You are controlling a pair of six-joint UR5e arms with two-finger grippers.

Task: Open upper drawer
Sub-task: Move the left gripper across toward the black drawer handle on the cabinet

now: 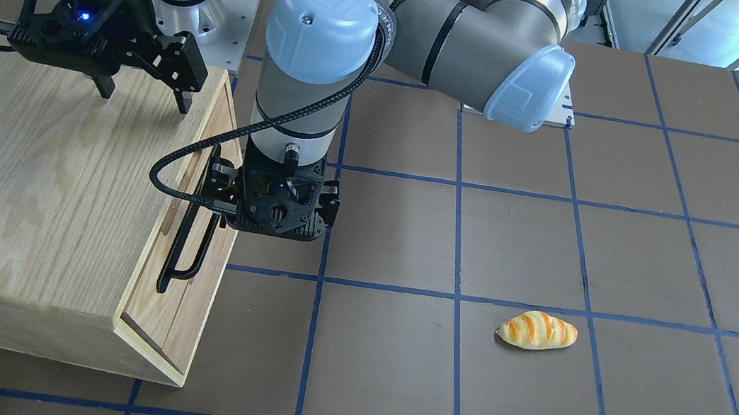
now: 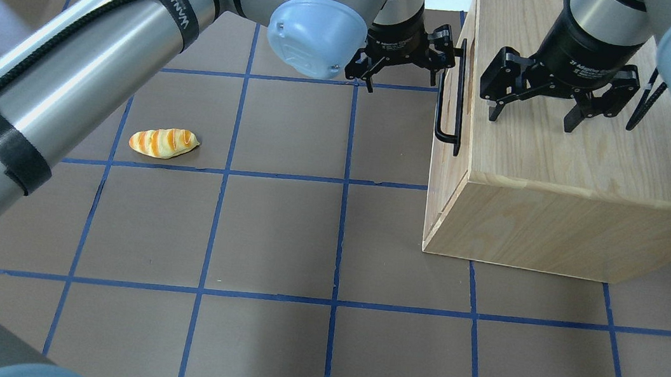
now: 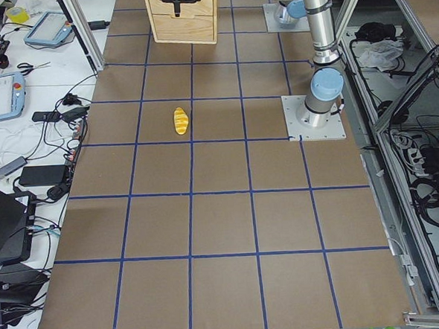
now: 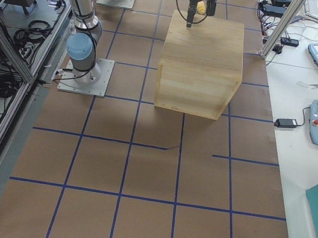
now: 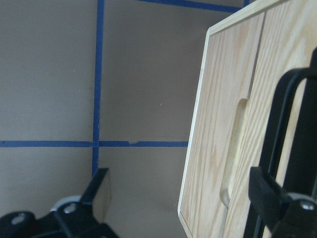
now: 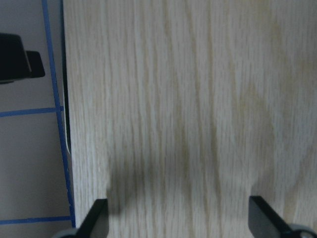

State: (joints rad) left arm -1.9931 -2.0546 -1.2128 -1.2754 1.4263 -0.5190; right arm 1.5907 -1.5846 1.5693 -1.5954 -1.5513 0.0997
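Note:
The upper drawer is the light-wood panel at the top of the cabinet's front, with a long black bar handle. Its front looks flush with the cabinet. It also shows in the overhead view with its handle. My left gripper points down beside the drawer front and is open. In the left wrist view one of its fingers is right at the handle and the other hangs over the table. My right gripper is open and empty just above the cabinet top.
The oak-grain cabinet stands on the brown table with its blue tape grid. A toy bread roll lies apart from the cabinet, and shows in the overhead view. Tablets and cables lie past the table's edge.

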